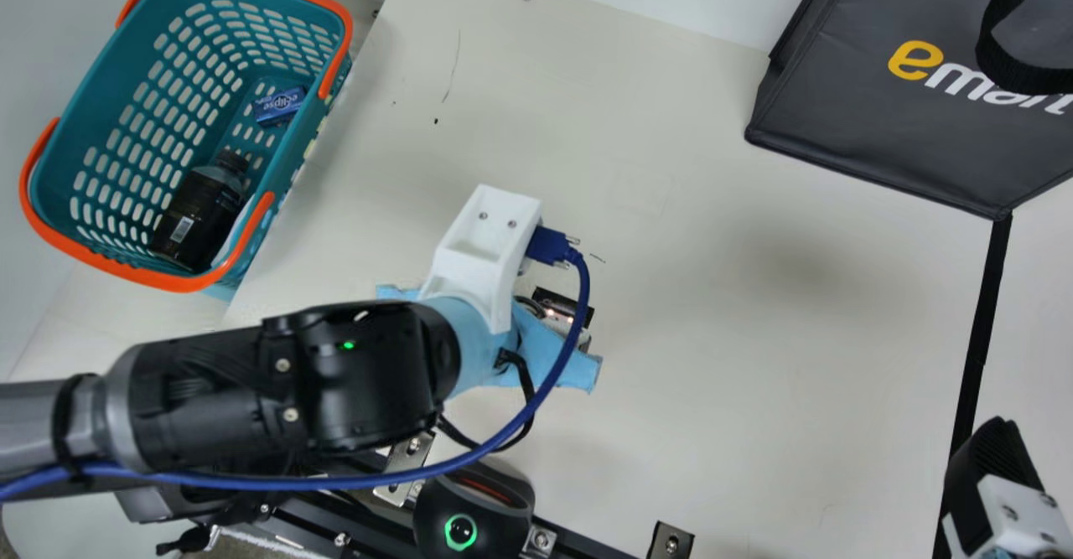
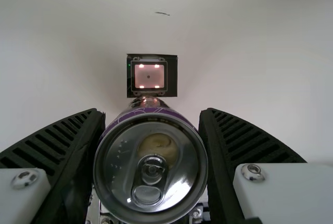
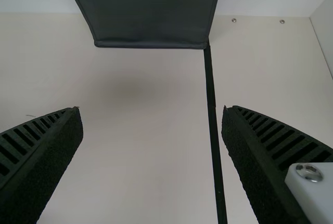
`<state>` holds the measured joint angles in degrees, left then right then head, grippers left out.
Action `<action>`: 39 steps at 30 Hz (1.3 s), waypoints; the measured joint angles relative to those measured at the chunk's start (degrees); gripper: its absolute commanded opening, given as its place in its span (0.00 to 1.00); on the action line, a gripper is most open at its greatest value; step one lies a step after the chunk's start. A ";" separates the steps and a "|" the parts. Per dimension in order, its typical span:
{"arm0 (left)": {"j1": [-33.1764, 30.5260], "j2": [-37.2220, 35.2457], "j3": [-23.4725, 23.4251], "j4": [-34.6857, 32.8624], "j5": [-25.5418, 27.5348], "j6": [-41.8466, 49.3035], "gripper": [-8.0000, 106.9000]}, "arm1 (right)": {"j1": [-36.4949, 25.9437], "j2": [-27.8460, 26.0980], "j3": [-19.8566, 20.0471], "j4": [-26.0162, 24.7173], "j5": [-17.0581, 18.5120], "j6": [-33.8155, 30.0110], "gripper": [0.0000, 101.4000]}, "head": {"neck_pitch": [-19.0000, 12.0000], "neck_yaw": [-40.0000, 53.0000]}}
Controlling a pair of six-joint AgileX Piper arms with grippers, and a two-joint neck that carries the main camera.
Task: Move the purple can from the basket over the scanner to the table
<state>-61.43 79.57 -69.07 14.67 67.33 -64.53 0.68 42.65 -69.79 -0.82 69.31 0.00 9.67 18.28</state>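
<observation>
Black, smooth-shelled links of the left arm [image 1: 369,375] are nearest in the main view, with a glossy blue cable [image 1: 578,291] looping alongside. They end in a pale blue wrapped wrist and a moulded white plastic bracket [image 1: 482,240].

The left pincer [image 1: 578,370] is pinching the purple can [image 2: 151,169]. In the left wrist view its two ribbed black fingers press on either side of the round metal lid, pull tab and all, and a curve of purple wall is visible behind the rim. Just beyond the can is the scanner [image 2: 149,76] — a square window, glowing pink, set in a flat black plate. I cannot tell whether can and scanner touch.

The right pincer [image 1: 997,467] is spread wide over the smooth cream worktop [image 1: 712,291], near a straight strip of black tape [image 1: 981,333].

Beside the worktop is a teal plastic basket [image 1: 105,94], its walls pierced with rounded slots, its handles orange. Inside are a dark bottle [image 1: 197,215] with a ridged cap and a small blue packet [image 1: 279,106]. Towards the far right in the main view is a dark grey fabric bag [image 1: 872,123] with a woven black strap — and at the near edge, a rounded black device [image 1: 474,500] with a green-lit ring.
</observation>
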 measured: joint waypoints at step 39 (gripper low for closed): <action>4.02 5.02 4.35 1.81 -9.74 3.04 0.70 | 0.00 0.00 0.00 0.00 0.00 0.00 0.94 | 0.00 0.00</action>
<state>-57.42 84.59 -64.72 16.48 57.59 -61.49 0.68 42.65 -69.79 -0.82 69.31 0.00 9.67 18.28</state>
